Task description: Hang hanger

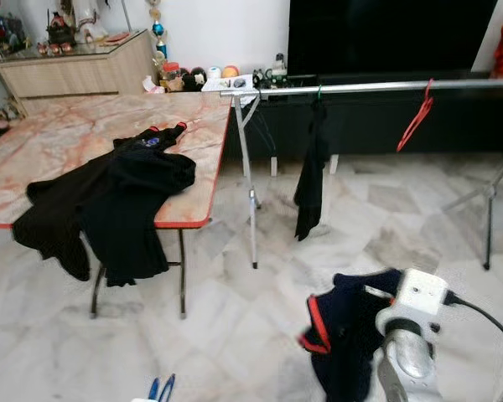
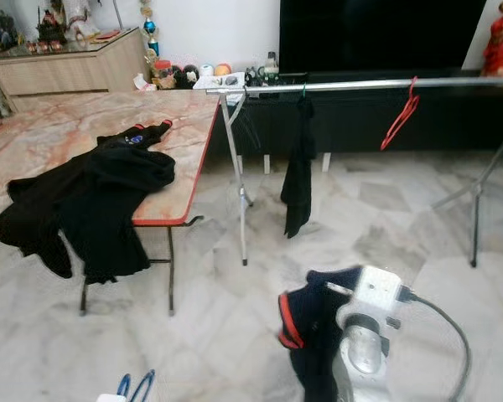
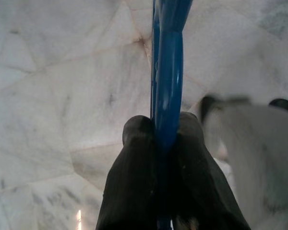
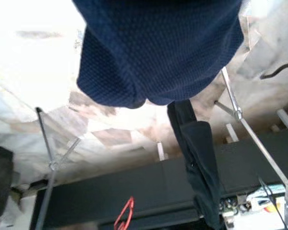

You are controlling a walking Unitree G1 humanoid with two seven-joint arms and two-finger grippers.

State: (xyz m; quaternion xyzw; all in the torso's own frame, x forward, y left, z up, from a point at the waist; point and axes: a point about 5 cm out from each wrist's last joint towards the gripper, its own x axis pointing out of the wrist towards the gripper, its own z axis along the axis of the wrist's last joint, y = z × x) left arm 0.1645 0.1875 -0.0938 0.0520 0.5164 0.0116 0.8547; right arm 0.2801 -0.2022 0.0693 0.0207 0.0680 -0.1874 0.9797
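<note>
Several hangers came under our eyes. Our left gripper (image 3: 165, 143) had its black fingers (image 3: 134, 167) pressed together on a thin blue plastic hanger (image 3: 167, 86), low at our left above the pale marble floor (image 1: 235, 335). A red wire hanger (image 1: 416, 115) hung bare on the long silver rail of the clothes rack (image 1: 386, 86), well to the right of a black garment (image 1: 310, 172) draped from the same rail.

At our right, the silver right arm (image 1: 411, 335) carried a navy knitted shirt with red trim (image 1: 344, 331), which covered the fingers, so we could not tell how that gripper stood. From the right wrist the navy cloth hung close before the camera.

Between us and the rack lay open marble floor. To our left stood a folding table with a pink marbled top and red edge (image 1: 75, 138), its near corner draped with a heap of black clothes (image 1: 109, 205) spilling over the edge. Behind the rack we saw a large dark screen (image 1: 386, 38) on a low black cabinet, small ornaments (image 1: 210, 77) beside it, and a beige sideboard (image 1: 75, 71) by the wall.
</note>
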